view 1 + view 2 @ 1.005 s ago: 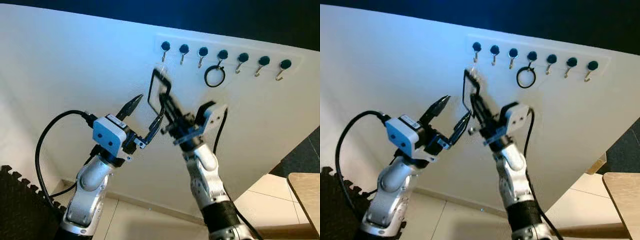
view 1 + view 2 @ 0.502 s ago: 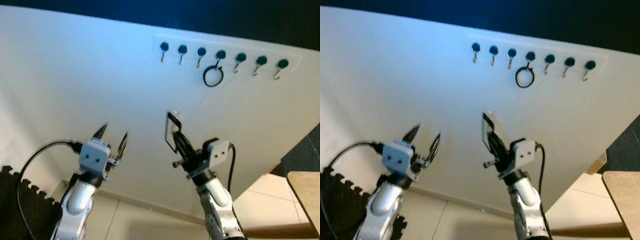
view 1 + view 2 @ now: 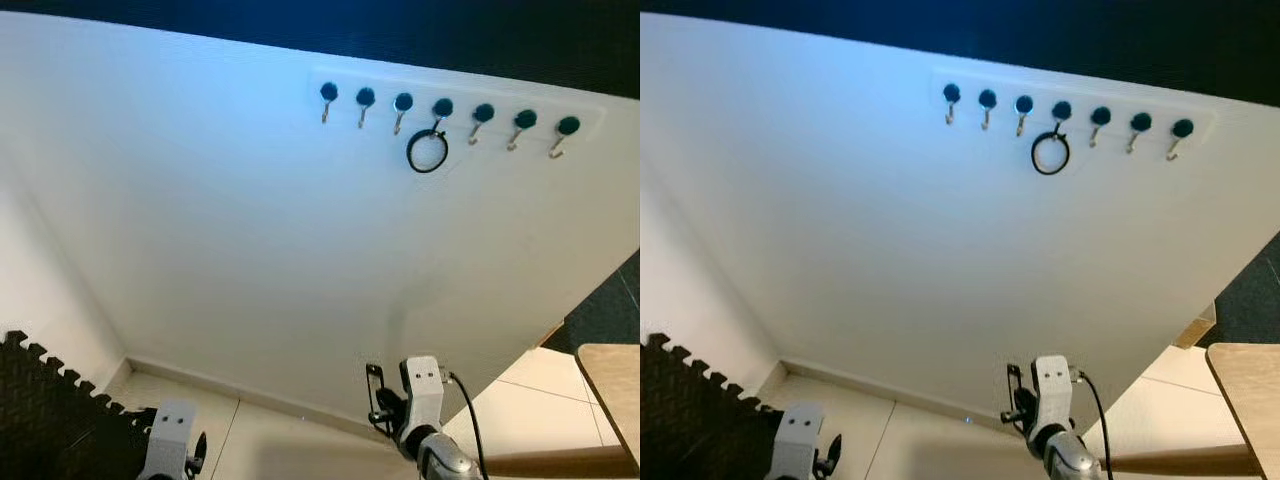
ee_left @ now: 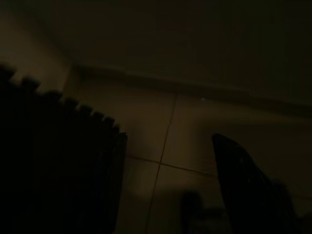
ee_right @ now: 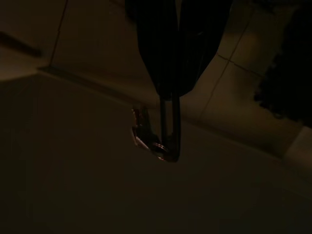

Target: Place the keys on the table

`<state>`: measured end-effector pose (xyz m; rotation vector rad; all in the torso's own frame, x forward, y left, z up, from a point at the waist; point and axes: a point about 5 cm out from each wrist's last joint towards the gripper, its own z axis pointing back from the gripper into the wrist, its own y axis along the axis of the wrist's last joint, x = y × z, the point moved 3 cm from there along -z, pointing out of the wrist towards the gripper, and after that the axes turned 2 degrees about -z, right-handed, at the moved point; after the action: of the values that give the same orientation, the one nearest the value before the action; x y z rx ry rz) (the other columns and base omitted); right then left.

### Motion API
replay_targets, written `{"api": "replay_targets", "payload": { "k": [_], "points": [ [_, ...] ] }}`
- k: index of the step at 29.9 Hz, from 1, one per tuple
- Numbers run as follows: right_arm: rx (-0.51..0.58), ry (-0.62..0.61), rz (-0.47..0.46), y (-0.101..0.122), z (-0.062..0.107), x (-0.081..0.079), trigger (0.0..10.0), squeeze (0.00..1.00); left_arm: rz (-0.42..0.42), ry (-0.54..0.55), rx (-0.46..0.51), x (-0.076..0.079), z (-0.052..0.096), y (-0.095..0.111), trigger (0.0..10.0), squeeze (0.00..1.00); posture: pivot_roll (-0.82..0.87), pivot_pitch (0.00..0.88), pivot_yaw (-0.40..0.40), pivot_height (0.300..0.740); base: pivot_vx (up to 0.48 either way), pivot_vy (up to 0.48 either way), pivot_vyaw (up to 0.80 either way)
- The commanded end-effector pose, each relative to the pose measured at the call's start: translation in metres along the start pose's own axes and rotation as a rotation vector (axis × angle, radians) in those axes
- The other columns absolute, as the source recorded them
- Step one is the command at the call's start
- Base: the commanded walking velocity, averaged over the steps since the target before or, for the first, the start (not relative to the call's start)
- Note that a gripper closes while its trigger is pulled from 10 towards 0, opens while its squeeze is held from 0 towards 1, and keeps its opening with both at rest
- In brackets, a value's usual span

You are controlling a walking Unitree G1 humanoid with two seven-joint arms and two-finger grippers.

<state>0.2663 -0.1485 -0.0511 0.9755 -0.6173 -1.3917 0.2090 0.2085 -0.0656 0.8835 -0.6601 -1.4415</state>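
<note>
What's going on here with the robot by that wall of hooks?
The right gripper is shut on the keys, a black carabiner with a key dangling from it, held low in front of the white wall. The hook rack above has one black ring hanging. The table is off to the right. The left gripper hangs idle.

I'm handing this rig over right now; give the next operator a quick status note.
Right tool: shut on the keys, which hang from their black loop between its fingers, low in front of the white wall.
Left tool: idle, low near the dark foam mat; finger state unclear.
Done: keys are off the hook rack; a black ring hangs on the fourth hook.
Left: turn to the wooden table at the right edge and set the keys on it.
</note>
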Motion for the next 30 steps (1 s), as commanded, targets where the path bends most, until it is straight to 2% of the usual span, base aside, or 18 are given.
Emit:
{"api": "replay_targets", "payload": {
  "k": [1,4,8,12,14,18,21,30],
  "points": [
    [-0.093,-0.058,0.000,-0.025,0.010,0.012,10.0,0.00,0.086,0.049,-0.049,0.000,0.001,-0.012,10.0,0.00,0.07,0.072,-0.065,0.740,0.000,0.000,0.00],
    [-0.107,-0.068,-0.014,-0.030,0.012,0.014,10.0,0.00,0.091,0.036,-0.057,0.002,0.000,-0.014,10.0,0.00,0.07,0.069,-0.063,0.740,0.000,0.000,0.00],
    [-0.171,-0.142,0.005,-0.044,0.019,0.028,10.0,0.00,-0.020,-0.042,-0.074,0.013,-0.004,-0.015,10.0,0.00,0.06,0.067,-0.062,0.740,0.000,0.000,0.00],
    [-0.197,-0.162,0.018,-0.048,0.022,0.032,10.0,0.00,-0.004,-0.040,-0.061,0.012,-0.004,-0.015,10.0,0.00,0.06,0.065,-0.064,0.740,0.000,0.000,0.00],
    [-0.230,-0.165,0.058,-0.054,0.026,0.036,10.0,0.00,0.013,-0.027,-0.052,0.010,-0.004,-0.015,10.0,0.00,0.07,0.064,-0.068,0.740,0.000,0.000,0.00],
    [-0.250,-0.144,0.106,-0.058,0.027,0.034,10.0,0.00,-0.015,-0.036,-0.055,0.012,-0.003,-0.017,10.0,0.00,0.07,0.064,-0.068,0.740,0.000,0.000,0.00],
    [-0.257,-0.140,0.115,-0.060,0.028,0.033,10.0,0.00,-0.048,-0.015,-0.047,0.010,-0.002,-0.017,10.0,0.00,0.07,0.058,-0.066,0.740,0.000,0.000,-0.45],
    [-0.258,-0.134,0.134,-0.060,0.028,0.033,10.0,0.00,-0.031,0.001,-0.023,0.005,-0.001,-0.017,10.0,0.00,0.07,0.050,-0.069,0.740,0.000,0.000,-0.80]
  ]
}}
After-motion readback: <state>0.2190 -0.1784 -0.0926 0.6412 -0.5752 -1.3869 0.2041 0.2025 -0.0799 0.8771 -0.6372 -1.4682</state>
